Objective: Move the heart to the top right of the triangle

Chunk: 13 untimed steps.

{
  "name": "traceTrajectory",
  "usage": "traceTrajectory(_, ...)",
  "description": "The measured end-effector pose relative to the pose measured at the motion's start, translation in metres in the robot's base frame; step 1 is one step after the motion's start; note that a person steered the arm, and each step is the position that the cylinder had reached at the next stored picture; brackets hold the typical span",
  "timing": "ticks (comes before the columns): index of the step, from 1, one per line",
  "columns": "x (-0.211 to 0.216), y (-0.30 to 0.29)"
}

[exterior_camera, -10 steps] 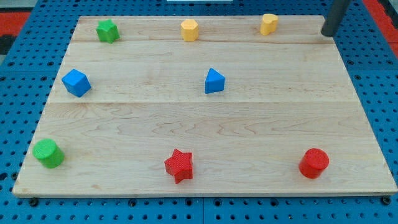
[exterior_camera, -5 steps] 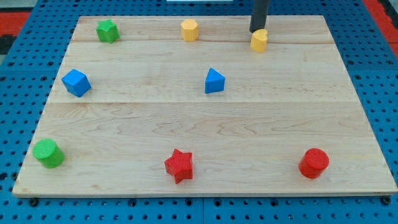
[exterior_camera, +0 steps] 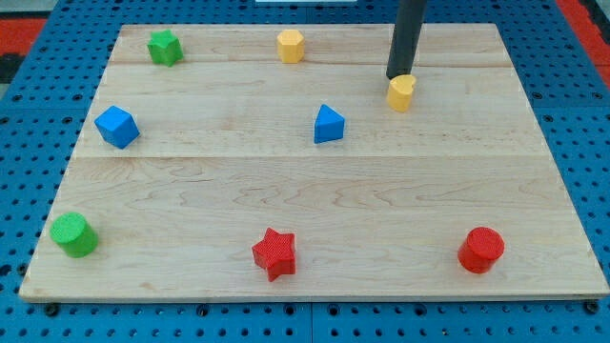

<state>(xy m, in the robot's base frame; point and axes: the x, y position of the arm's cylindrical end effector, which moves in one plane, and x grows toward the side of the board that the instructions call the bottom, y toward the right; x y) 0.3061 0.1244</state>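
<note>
My tip [exterior_camera: 397, 76] (a bare rod, no claw to open or close) touches the yellow heart [exterior_camera: 401, 93] at its 12 o'clock edge; heart sits near the blue triangle [exterior_camera: 329, 125], at its 2 o'clock.

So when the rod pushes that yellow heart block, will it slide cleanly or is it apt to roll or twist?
The yellow heart sits flat on the smooth wooden board, so it probably slides rather than rolls. It looks small and rigid, likely light. My tip meets its upper-left edge, off centre, so it may twist or slip sideways.
</note>
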Motion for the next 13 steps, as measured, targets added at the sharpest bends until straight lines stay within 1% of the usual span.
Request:
traceTrajectory(2,0.002,0.005)
traceTrajectory(6,0.027,0.011)
traceTrajectory(8,0.029,0.012)
traceTrajectory(9,0.039,0.032)
traceTrajectory(10,0.056,0.025)
traceTrajectory(11,0.056,0.023)
traceTrajectory(12,0.056,0.0)
traceTrajectory(13,0.059,0.031)
